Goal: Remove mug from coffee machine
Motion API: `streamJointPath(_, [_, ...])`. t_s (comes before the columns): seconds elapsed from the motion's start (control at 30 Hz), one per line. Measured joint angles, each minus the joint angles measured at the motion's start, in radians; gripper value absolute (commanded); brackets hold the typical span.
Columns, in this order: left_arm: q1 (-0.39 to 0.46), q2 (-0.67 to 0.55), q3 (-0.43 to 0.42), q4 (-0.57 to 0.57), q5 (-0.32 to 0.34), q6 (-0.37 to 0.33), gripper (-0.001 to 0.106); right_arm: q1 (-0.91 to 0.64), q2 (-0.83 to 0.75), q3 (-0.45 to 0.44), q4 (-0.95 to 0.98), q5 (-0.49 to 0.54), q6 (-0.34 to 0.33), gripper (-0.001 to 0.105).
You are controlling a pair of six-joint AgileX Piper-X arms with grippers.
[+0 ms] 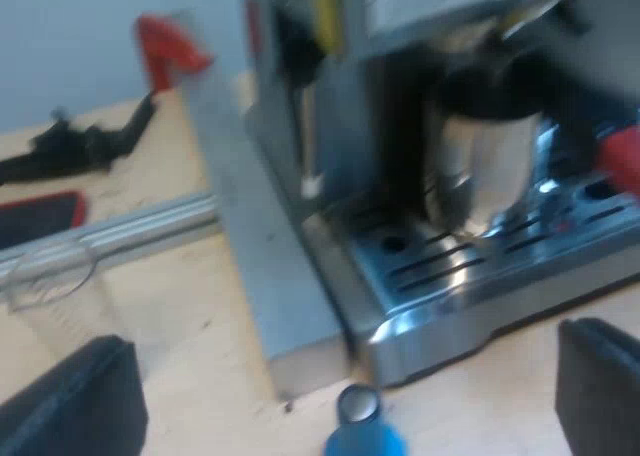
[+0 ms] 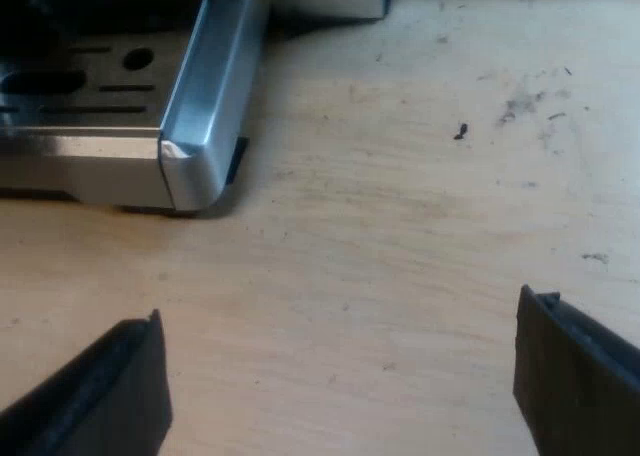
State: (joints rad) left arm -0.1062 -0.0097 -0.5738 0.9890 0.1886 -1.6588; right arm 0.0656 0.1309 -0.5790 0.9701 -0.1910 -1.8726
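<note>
Pale wood of the desk (image 2: 420, 236) is seen under both arms, and the espresso machine (image 1: 330, 126) is placed on it. The mug (image 1: 490, 156) is found upright on the slotted drip tray (image 1: 480, 266), under the spouts, with the red handle end (image 1: 622, 161) just beside it. The left end effector (image 1: 340, 376) is released, its fingers wide apart over the desk before the tray, near a blue tamper (image 1: 365, 431). The right end effector (image 2: 340, 376) is released too, near the tray's corner. The mug is judged to be polished metal: stiff, probably light, but slippery and possibly filled. It should be taken across the body, below the dark rim, and kept level.
</note>
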Motion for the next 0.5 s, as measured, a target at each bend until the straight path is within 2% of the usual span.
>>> streamJointPath(0.23, [0.0, 0.043, -0.012, -0.023, 0.094, -0.056, 0.085, 0.131, 0.144, -0.1, -0.002, 0.0, -0.032, 0.072])
streamJointPath(0.33, [-0.029, 0.062, -0.012, -0.073, 0.131, -0.087, 0.085, 0.189, 0.204, -0.139, -0.002, -0.001, -0.047, 0.072])
streamJointPath(0.5, [-0.142, 0.114, -0.012, -0.139, 0.202, -0.096, 0.085, 0.295, 0.309, -0.189, -0.005, -0.043, -0.072, 0.072])
